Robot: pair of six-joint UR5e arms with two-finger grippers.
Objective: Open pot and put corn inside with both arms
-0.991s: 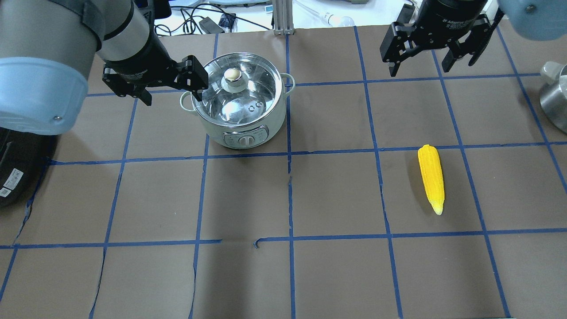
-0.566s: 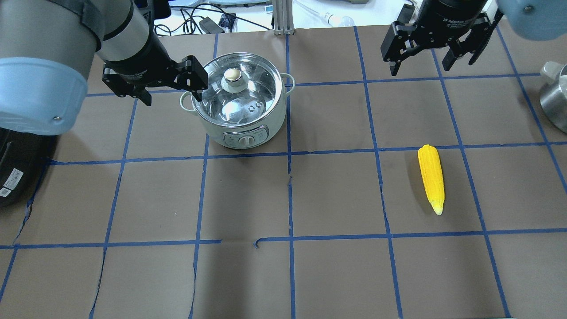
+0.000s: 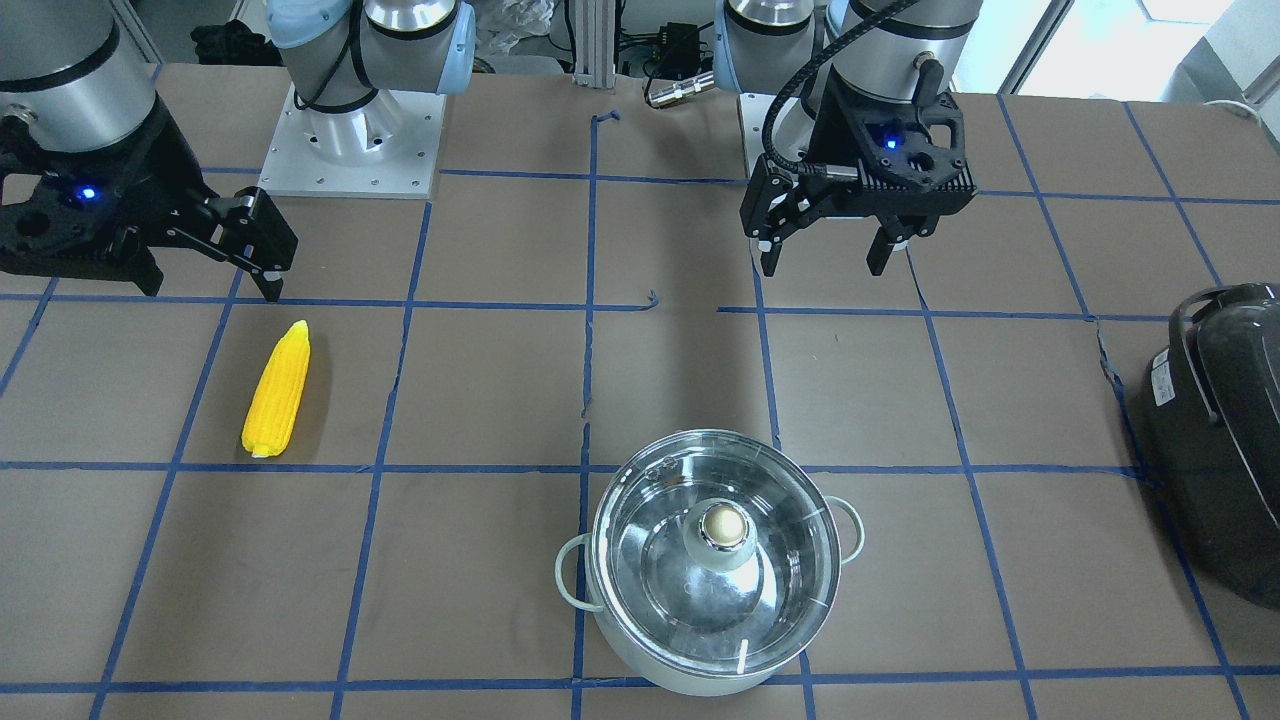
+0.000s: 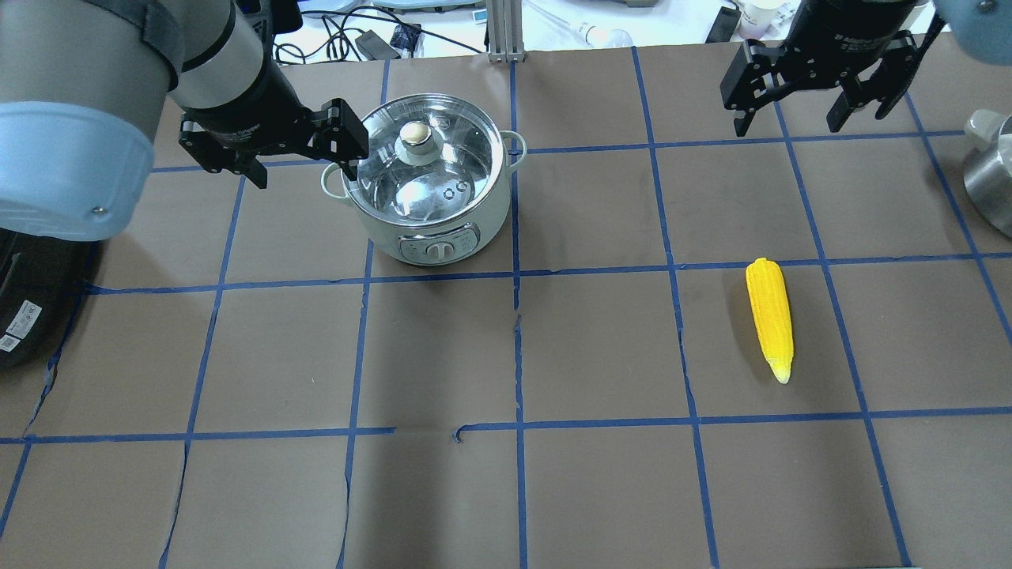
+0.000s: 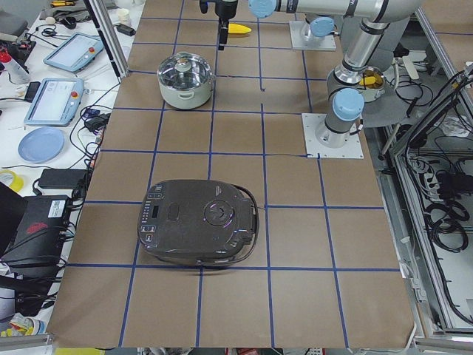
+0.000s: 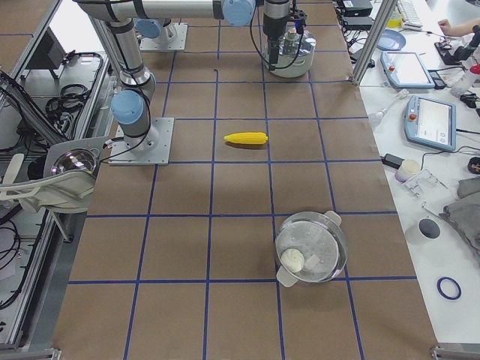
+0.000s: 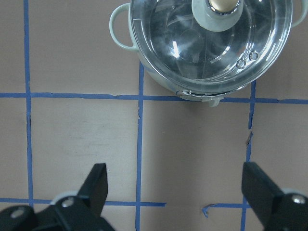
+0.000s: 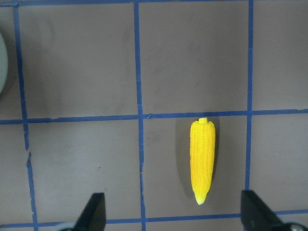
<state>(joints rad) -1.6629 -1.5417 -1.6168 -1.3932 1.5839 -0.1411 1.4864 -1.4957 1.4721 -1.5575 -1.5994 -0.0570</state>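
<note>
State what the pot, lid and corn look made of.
Pot: pale glossy wall, likely painted metal or plastic; mirror-like steel inside.
Lid: clear glass, since the pot's inside shows through it.
Corn: probably plastic, with uniform bright yellow colour and moulded kernels.

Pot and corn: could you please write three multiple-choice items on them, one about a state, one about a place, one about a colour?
1. The lid of the pot is:
A) on the pot
B) on the table
C) hanging in the air

2. The corn lies:
A) in the pot
B) under the lid
C) on the table, apart from the pot

3. The grid lines are:
A) red
B) blue
C) white

Answers:
1 A: the glass lid covers the whole rim.
2 C: it lies alone in one square, far from the pot.
3 B: blue tape crosses the brown table.
</note>
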